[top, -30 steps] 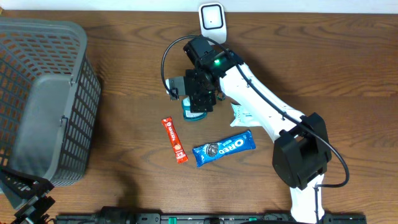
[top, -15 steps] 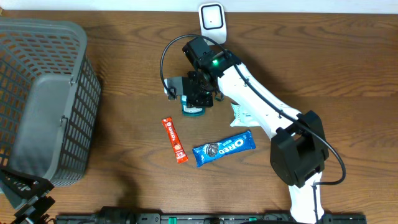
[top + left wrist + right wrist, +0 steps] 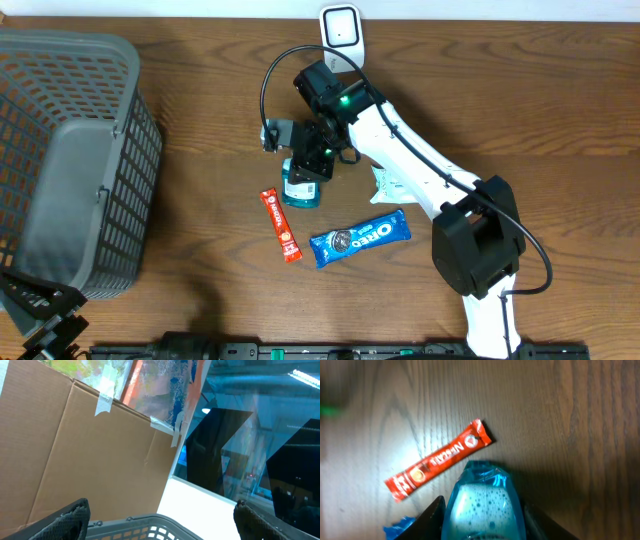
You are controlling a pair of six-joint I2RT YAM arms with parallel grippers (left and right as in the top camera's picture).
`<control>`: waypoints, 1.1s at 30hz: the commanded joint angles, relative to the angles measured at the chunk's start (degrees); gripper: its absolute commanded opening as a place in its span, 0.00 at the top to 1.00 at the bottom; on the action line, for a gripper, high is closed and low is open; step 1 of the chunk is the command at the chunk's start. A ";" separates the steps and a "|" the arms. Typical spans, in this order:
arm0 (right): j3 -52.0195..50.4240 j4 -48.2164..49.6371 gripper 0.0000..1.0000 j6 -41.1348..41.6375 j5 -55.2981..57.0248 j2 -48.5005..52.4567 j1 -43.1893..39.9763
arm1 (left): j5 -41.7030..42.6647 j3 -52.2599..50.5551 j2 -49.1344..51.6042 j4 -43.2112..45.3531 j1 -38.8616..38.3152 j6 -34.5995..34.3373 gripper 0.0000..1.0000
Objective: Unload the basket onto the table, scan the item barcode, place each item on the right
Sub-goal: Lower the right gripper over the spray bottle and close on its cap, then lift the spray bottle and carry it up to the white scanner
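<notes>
One blue bottle (image 3: 300, 187) is the item in hand. It sits clamped between the right jaws, whose fingers (image 3: 433, 516) press in on both its sides in the right wrist view.

- Key relation: the scanner (image 3: 340, 27) stands at the far edge of the worktop (image 3: 540, 90), beyond the right wrist. The bottle's free end points the other way, toward the near edge. Its long axis runs roughly far-to-near, slightly tilted, so it needs turning and carrying away from the snacks toward the scanner, I judge.
- No barcode shows on the bottle in either view; I cannot tell which face carries it.
- The right arm (image 3: 420, 160) is far nearer the scanner. The left arm (image 3: 40, 318) is parked at the near left corner, well apart from it, with the left jaws wide and empty above the basket rim (image 3: 140, 522).

Count:
- one scanner
- one blue bottle
- one red Nescafé stick (image 3: 281, 225), just beside the bottle
- one Oreo pack (image 3: 360, 237)
- one grey basket (image 3: 70, 150)
- two arms
</notes>
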 commanded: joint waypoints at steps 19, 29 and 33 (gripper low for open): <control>9.53 -3.80 0.69 30.18 -42.49 -1.20 -1.81 | 0.79 -0.13 -0.48 0.44 0.31 0.28 0.08; 9.53 -3.78 0.70 32.15 -51.52 -1.20 -3.13 | 0.76 -0.13 -0.48 0.44 0.31 0.31 0.08; 9.53 -3.32 0.71 31.17 -45.97 -1.20 -3.26 | 0.76 -0.13 -0.48 0.44 0.31 0.31 0.08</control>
